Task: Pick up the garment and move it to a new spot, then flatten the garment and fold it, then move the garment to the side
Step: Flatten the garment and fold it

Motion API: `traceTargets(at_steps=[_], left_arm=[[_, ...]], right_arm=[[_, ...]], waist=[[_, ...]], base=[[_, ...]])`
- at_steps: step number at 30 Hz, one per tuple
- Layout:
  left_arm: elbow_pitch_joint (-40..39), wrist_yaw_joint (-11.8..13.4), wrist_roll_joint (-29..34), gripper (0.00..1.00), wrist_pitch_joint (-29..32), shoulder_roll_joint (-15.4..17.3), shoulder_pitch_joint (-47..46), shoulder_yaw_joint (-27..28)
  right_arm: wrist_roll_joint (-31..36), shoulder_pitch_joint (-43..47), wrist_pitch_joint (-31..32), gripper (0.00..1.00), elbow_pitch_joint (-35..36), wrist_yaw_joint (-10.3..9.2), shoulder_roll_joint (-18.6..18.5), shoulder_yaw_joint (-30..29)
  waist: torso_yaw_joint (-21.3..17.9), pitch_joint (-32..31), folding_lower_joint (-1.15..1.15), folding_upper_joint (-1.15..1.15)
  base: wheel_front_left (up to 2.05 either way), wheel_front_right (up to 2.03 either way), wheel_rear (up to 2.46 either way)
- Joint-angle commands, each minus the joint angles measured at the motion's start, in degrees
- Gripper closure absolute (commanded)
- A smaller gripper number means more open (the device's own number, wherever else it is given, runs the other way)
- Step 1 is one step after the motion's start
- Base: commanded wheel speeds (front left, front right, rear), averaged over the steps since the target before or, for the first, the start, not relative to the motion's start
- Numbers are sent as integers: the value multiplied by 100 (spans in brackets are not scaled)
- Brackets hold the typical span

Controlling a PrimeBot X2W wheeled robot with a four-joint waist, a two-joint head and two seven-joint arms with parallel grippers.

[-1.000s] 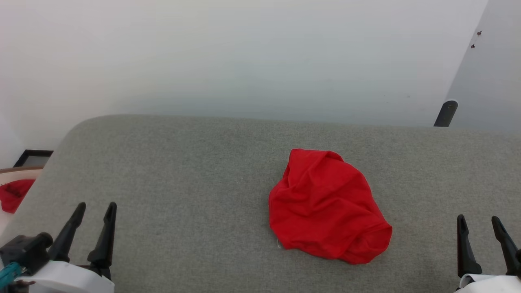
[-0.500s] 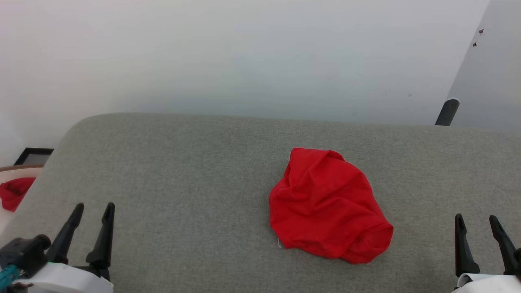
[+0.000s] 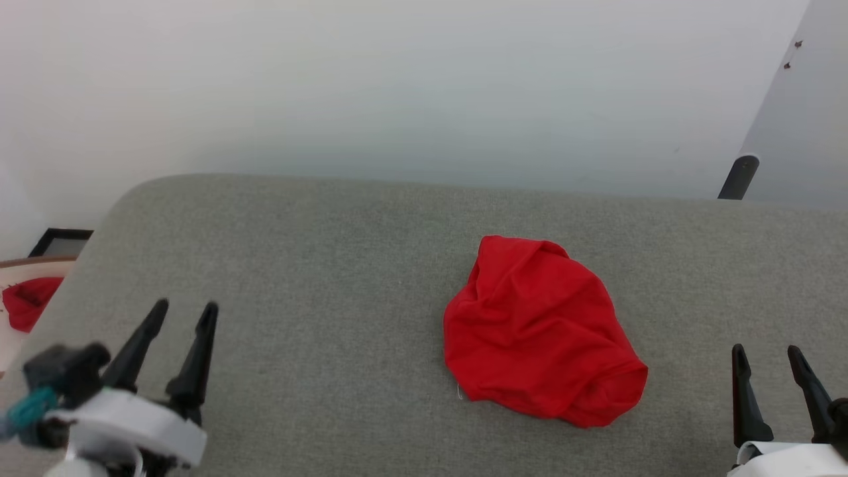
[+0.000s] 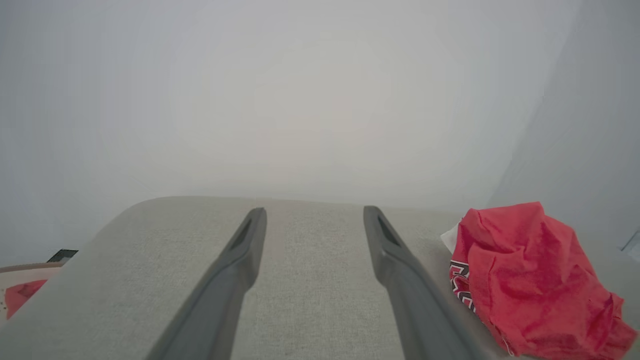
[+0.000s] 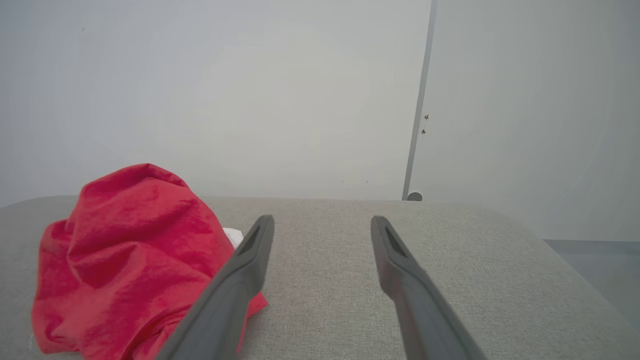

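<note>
The garment (image 3: pixel 540 331) is a crumpled red heap lying right of centre on the grey padded table (image 3: pixel 298 265). In the left wrist view the garment (image 4: pixel 530 280) shows a bit of white cloth and black-and-white lettering at its left side. The right wrist view has the garment (image 5: pixel 130 260) at the left, a white scrap behind it. My left gripper (image 3: pixel 184 310) hovers open over the table's near left part, well clear of the cloth. My right gripper (image 3: pixel 765 350) stands open at the near right, a short way right of the heap. Both hold nothing.
The table's rounded far edge meets a pale wall. Off the table's left end sits a light-coloured container (image 3: pixel 26 268) with another red cloth (image 3: pixel 30 301) in it, beside a dark frame (image 3: pixel 61 242). A dark post (image 3: pixel 737 177) stands at the far right.
My left gripper has risen and moved forward and slightly right over the table. The head camera has shifted a little. The garment stays as it was, and the right gripper has moved slightly left.
</note>
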State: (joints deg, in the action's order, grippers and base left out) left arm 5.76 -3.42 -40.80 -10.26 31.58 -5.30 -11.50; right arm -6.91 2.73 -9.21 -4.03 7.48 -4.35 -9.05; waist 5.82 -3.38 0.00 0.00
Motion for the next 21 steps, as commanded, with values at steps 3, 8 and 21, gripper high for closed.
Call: traceTargets(at_steps=[3,8,21], left_arm=[[-86,-70,-60,0,235,23,-317,-99],[-196,-110,-272,0,905,23,-940,-263],[87,-240,-1016,0,3450,19,-2736,-1047]], right_arm=[[-31,-95,7,0,47,2,-10,63],[-66,-159,50,0,118,2,-18,193],[-181,-631,-70,0,143,2,27,453]], waist=[[-39,100,0,0],[-188,313,0,0],[-817,1216,0,0]], base=[[0,0,0],[0,0,0],[0,0,0]])
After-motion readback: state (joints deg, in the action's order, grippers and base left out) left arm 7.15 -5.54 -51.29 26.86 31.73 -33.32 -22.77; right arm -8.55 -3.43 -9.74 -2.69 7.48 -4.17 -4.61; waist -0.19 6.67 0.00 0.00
